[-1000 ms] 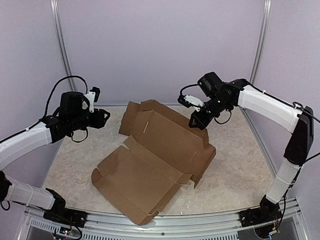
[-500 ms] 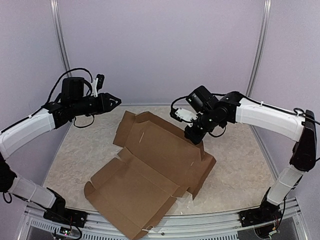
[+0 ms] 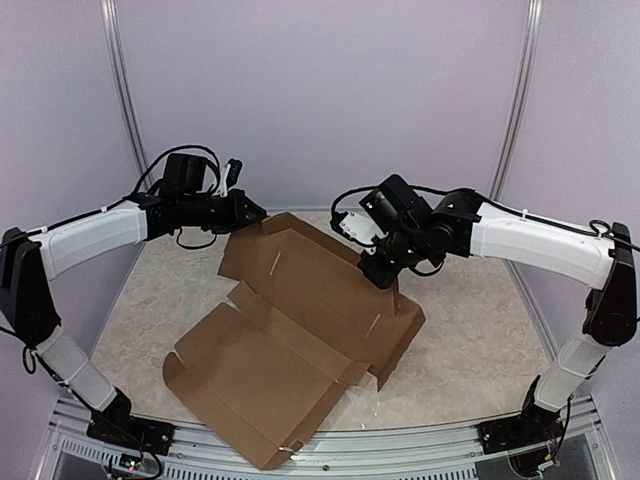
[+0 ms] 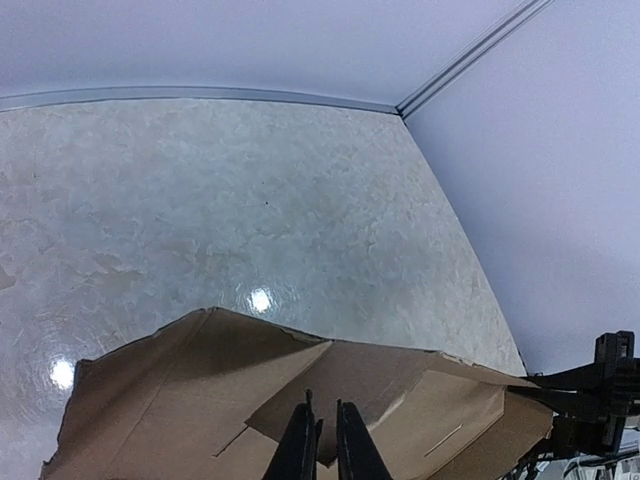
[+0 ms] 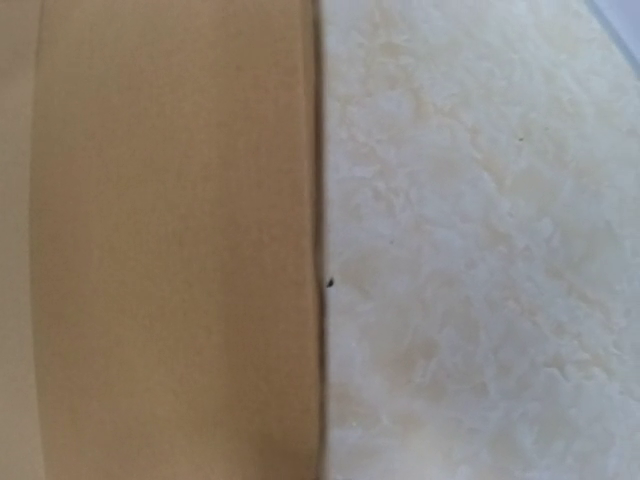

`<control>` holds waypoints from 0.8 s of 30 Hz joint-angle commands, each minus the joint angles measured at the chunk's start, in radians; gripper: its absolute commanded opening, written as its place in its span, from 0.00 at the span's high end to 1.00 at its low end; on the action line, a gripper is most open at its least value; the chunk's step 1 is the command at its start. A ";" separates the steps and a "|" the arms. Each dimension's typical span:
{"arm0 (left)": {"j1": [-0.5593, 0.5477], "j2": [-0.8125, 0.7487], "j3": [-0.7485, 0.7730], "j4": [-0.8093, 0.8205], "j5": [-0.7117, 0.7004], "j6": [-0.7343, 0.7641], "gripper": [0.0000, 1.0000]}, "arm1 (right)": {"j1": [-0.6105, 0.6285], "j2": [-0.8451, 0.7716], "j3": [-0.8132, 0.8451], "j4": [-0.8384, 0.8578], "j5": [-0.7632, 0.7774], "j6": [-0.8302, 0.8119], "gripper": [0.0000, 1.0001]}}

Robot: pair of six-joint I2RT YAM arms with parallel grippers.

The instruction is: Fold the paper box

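The paper box lies as a big brown die-cut sheet across the table, its flaps partly raised. My left gripper reaches its far left corner. In the left wrist view the black fingers stand almost together, with the tip of a raised flap running down between them. My right gripper points down onto the sheet's far right edge. Its fingers do not show in the right wrist view, which has only cardboard beside bare table.
The marbled tabletop is walled by pale panels and metal posts. The sheet's near corner reaches the metal rail at the front edge. Both arm bases sit at that rail.
My left arm swung in from the left to the box's far corner and its jaws closed. My right gripper moved nearer and left, and the sheet slid left and nearer with it.
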 commanded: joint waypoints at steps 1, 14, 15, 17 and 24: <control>-0.006 0.044 0.051 -0.050 0.005 -0.005 0.93 | 0.023 -0.026 0.017 0.043 0.058 0.008 1.00; -0.061 0.098 0.062 -0.045 0.058 0.013 1.00 | 0.041 0.017 0.071 0.045 0.079 0.040 1.00; -0.065 0.104 0.065 -0.042 0.064 0.010 1.00 | 0.042 0.019 0.073 0.046 0.080 0.044 1.00; -0.078 0.118 0.071 -0.032 0.074 0.001 1.00 | 0.045 0.023 0.079 0.044 0.081 0.051 1.00; -0.101 0.153 0.089 0.046 0.101 -0.056 1.00 | 0.052 0.026 0.082 0.027 0.087 0.066 1.00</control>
